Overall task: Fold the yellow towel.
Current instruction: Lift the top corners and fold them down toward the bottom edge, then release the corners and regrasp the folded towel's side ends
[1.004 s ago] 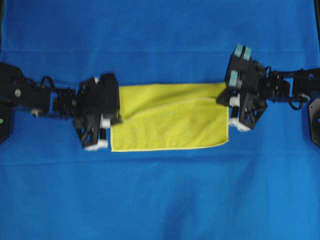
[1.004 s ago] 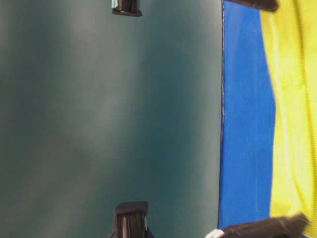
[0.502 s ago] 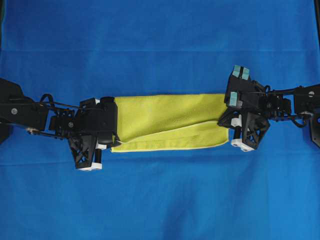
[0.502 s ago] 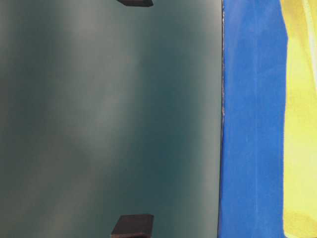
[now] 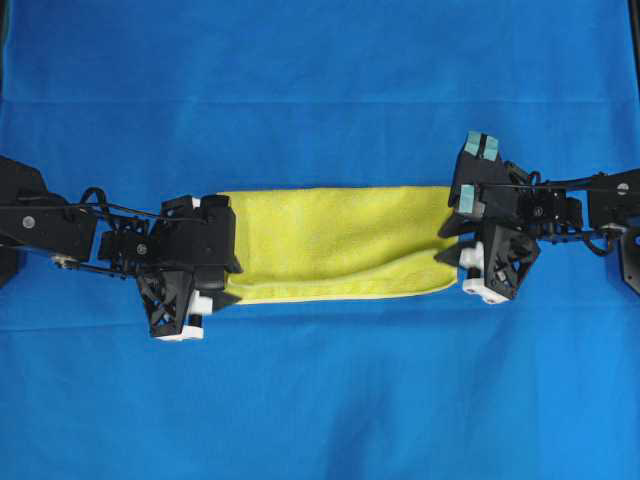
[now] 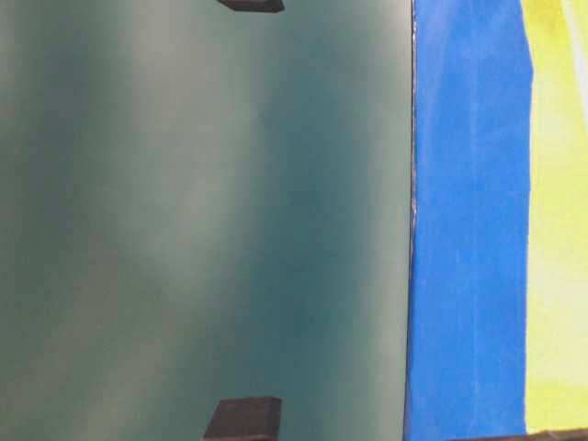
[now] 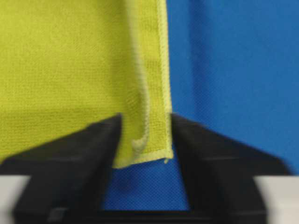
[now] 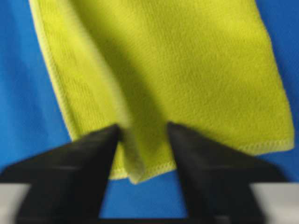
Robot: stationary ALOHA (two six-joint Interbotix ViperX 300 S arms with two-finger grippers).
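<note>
- The left gripper (image 5: 205, 300) sits at the left end of the yellow towel (image 5: 340, 243), over the blue cloth (image 5: 320, 400) that covers the whole work surface.
- In the left wrist view its 2 black fingers (image 7: 81, 154) stand apart, released. The towel's hemmed corner (image 7: 145, 149) lies in the gap between them. The cloth touches the inner edge of the left finger and comes close beside the right one, with bare blue showing below the corner.
- A second hem line runs up from that corner just inside the outer hem, so 2 layers lie 1 on the other there.
- The towel lies flat as a long band, stretching from the left fingers across to the right ones. A paler stitched hem runs along its near edge.
- The right gripper (image 5: 470, 270) is at the band's right end.
- In the right wrist view its 2 fingers (image 8: 74, 163) are likewise spread and unclenched. A rumpled fold of towel (image 8: 140, 158) lies between them, its corner tip ending in the gap.
- The table-level view shows only a strip of blue cloth and yellow towel at its right side.
</note>
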